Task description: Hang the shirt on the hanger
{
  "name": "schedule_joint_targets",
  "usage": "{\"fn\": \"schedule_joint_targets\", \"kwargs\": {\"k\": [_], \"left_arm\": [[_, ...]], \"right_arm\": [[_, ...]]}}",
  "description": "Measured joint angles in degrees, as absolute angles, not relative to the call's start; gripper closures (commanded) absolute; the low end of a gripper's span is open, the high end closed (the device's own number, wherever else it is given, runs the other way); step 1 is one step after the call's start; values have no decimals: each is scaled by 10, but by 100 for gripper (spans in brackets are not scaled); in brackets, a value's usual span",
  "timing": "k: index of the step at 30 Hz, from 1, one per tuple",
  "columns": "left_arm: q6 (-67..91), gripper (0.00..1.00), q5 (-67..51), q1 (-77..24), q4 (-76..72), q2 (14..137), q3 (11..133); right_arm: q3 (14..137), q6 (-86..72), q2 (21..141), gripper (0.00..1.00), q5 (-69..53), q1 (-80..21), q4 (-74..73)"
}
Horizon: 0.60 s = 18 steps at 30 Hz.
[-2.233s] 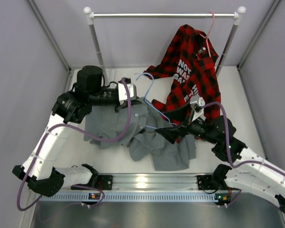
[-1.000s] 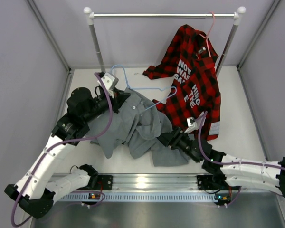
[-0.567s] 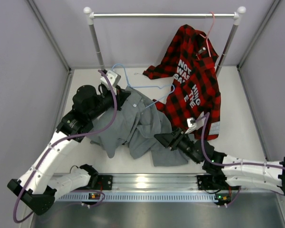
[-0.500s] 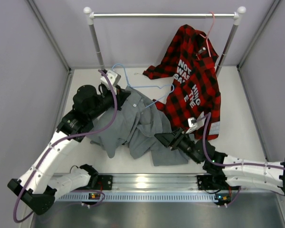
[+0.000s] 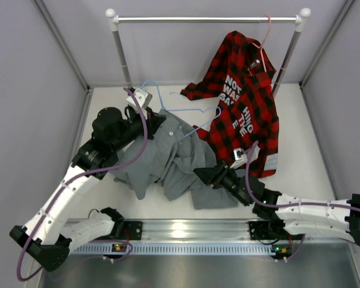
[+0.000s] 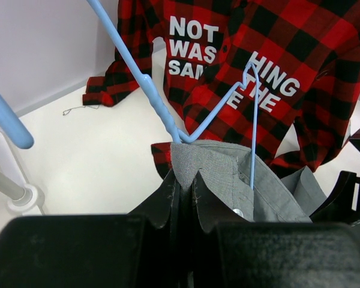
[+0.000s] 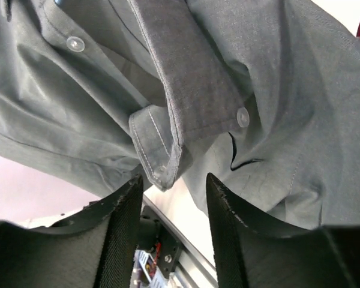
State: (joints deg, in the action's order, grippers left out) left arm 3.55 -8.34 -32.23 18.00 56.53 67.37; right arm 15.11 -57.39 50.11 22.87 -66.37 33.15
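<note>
The grey shirt (image 5: 180, 156) lies bunched on the white table, its collar end raised toward the back left. My left gripper (image 5: 158, 122) is shut on a fold of the shirt (image 6: 228, 174) near the collar; in the left wrist view the gripper (image 6: 186, 180) pinches the fabric tight. The light-blue hanger (image 5: 186, 111) runs into the collar, its wire (image 6: 153, 96) rising above the jaws. My right gripper (image 5: 199, 174) is open, low at the shirt's right side. In the right wrist view the gripper (image 7: 173, 178) has the buttoned front edge of the shirt (image 7: 276, 72) hanging between its fingertips.
A red-and-black plaid shirt (image 5: 246, 90) hangs on a pink hanger (image 5: 267, 30) from the clothes rail (image 5: 207, 19). The rail's left post (image 5: 121, 54) stands just behind my left gripper. An aluminium rail (image 5: 186, 231) runs along the near edge. Grey walls close in both sides.
My right gripper has moved down toward the shirt's front edge and its jaws have narrowed a lot. The left gripper has held the collar and hanger nearly still.
</note>
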Motion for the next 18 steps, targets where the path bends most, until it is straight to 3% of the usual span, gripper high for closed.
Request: {"fn": "schedule_joint_targets", "kwargs": {"k": [4, 7, 10, 15, 18], "left_arm": [[41, 100, -92, -322, 180, 565, 673], [44, 100, -96, -322, 180, 562, 669], [46, 100, -97, -322, 180, 553, 663], [44, 100, -102, -322, 180, 540, 661], [33, 100, -107, -322, 183, 524, 658]], "right_arm": [[174, -561, 529, 66, 231, -662, 333], [188, -553, 538, 78, 234, -651, 338], [201, -544, 546, 100, 240, -635, 336], [227, -529, 546, 100, 239, -600, 311], [244, -521, 528, 100, 216, -528, 264]]}}
